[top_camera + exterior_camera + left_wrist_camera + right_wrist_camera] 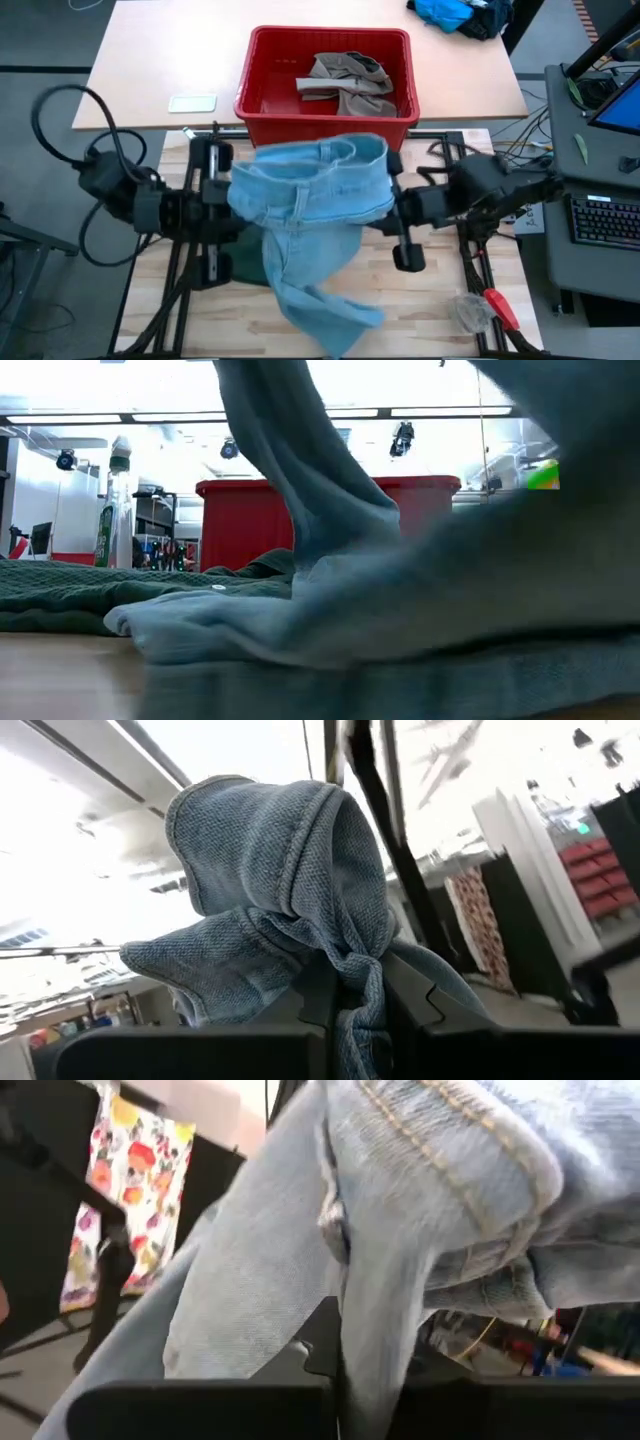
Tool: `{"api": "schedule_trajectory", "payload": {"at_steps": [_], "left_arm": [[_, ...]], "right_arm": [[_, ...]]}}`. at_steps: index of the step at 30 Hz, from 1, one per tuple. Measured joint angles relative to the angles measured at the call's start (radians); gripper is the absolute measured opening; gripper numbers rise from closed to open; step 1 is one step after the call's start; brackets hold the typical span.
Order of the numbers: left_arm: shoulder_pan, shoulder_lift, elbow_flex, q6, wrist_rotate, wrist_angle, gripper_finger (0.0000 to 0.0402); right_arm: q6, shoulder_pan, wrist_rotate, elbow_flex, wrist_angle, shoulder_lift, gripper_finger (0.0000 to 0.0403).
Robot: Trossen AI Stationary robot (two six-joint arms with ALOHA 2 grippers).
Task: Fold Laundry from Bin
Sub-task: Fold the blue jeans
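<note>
Between the arms, high over the table, the denim trousers [310,190] hang waistband crosswise, left gripper [350,1010] and right gripper [365,1370] each clamping one end.

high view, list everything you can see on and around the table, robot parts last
denim trousers: one, light blue, held up by the waistband between both arms, legs trailing onto the near table
green garment: one, dark green, flat on the table under the trousers
bin: one, red, far middle of the table
khaki piece: one, khaki-taupe, inside the bin
white card: one, pale, left of the bin
blue cloth heap: one, bright blue, far right corner
keyboard: one, black, on a side desk at right
left gripper: one, dark, shut on the trousers
right gripper: one, dark, shut on the trousers
</note>
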Motion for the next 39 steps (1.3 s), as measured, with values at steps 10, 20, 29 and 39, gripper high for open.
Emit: {"api": "schedule_trajectory", "payload": {"at_steps": [10, 20, 29, 39], "left_arm": [[0.065, 0.105, 0.174, 0.156, -0.053, 0.100, 0.0022], [0.338, 0.100, 0.204, 0.017, 0.064, 0.110, 0.0022], [0.674, 0.135, 0.225, -0.181, 0.374, 0.337, 0.0022], [0.821, 0.182, 0.226, -0.347, 0.479, 0.461, 0.0022]], "right_arm": [[-0.148, 0.009, 0.003, 0.202, -0.022, 0.014, 0.0009], [-0.358, 0.011, 0.206, 0.362, 0.004, 0.043, 0.0009], [-0.563, -0.002, 0.246, 0.529, 0.204, 0.168, 0.0009], [-0.384, -0.046, 0.175, 0.538, 0.217, 0.189, 0.0009]]}}
